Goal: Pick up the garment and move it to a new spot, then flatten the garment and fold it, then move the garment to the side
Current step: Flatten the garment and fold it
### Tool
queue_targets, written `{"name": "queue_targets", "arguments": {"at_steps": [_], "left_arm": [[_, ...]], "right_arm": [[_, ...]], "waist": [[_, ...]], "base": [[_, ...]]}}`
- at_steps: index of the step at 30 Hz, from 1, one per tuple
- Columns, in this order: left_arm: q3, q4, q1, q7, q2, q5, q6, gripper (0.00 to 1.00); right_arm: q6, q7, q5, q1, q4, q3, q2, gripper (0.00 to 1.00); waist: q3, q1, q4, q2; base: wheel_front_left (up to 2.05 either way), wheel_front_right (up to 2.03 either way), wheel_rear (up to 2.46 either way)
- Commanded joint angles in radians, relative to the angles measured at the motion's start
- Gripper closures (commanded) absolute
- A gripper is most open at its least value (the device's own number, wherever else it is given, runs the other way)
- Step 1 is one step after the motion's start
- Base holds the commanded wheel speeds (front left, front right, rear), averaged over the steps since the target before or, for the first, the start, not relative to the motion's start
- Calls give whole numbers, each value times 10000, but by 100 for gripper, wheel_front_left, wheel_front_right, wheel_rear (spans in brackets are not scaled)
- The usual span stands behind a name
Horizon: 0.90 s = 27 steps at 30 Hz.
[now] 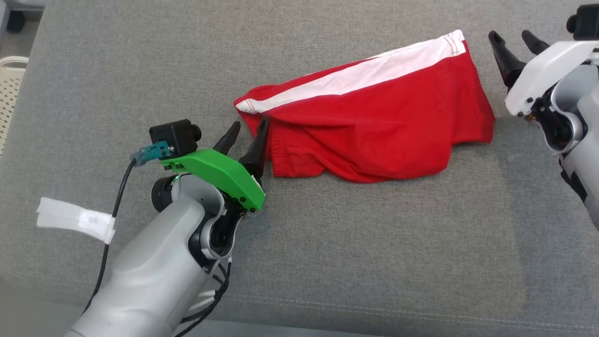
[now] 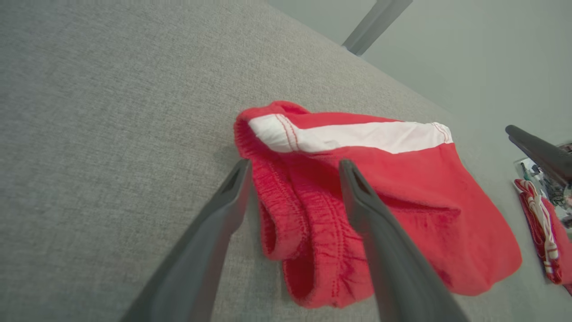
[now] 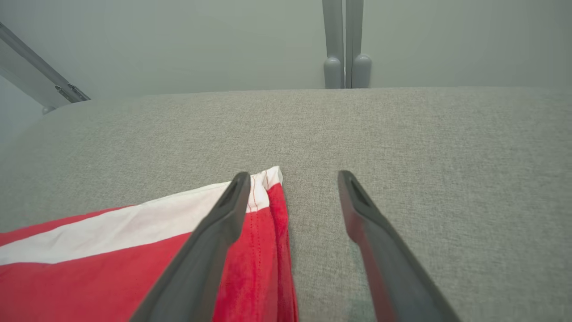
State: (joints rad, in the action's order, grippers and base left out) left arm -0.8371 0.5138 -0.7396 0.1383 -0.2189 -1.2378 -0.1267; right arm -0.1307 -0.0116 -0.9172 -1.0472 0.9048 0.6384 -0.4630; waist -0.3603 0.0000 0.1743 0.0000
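**Fig. Even, diffuse lighting in all three views; no glare.**
Head view: bright and sharp throughout. The garment (image 1: 374, 126) casts a soft, narrow shadow toward 6 o'clock on the grey fabric surface (image 1: 374, 243), with a fainter, broader shadow at 3 o'clock. Wrist views: the fingers (image 2: 393, 259) of the left hand (image 2: 293, 164) and the fingers (image 3: 196, 268) of the right hand (image 3: 293, 174) blur toward 6 o'clock. The wide lens bows the surface's far edge, and the background at 12 o'clock is hazy.

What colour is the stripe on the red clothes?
White stripe on the red garment; clearest in the left wrist view.
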Motion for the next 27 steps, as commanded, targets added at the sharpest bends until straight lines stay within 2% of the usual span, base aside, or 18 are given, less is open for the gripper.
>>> {"name": "queue_targets", "arguments": {"at_steps": [1,9,15,17,25,26,27], "left_arm": [[13,-251,231,136,-196,204,-106,0],[32,-2149,1473,1052,-1031,1080,-896,0],[543,-3425,2398,1281,-1186,2011,-1508,0],[1044,-4005,2861,1276,-1064,2532,-1657,0],[1910,-4723,3889,1262,-820,3479,-1544,0],[1984,-4767,3973,1263,-791,3534,-1528,0],[2089,-4829,4106,1263,-743,3607,-1469,0]], "right_arm": [[0,-31,-144,262,23,18,-48,0],[0,277,-788,984,376,135,169,0],[0,799,-1123,1107,1018,119,305,0],[0,1078,-1324,1162,1319,76,373,0],[-1,1718,-1471,1300,2048,273,687,0],[-3,1784,-1479,1313,2084,316,761,15],[-4,1837,-1370,1313,2109,457,863,65]], "waist": [[113,0,-62,0],[400,0,-36,0],[442,0,369,0],[463,0,608,0],[531,0,1054,0],[535,0,1082,0],[550,0,1120,0]], "base": [[0,0,0],[0,0,0],[0,0,0],[0,0,0],[0,0,0],[0,0,0],[0,0,0]]}}
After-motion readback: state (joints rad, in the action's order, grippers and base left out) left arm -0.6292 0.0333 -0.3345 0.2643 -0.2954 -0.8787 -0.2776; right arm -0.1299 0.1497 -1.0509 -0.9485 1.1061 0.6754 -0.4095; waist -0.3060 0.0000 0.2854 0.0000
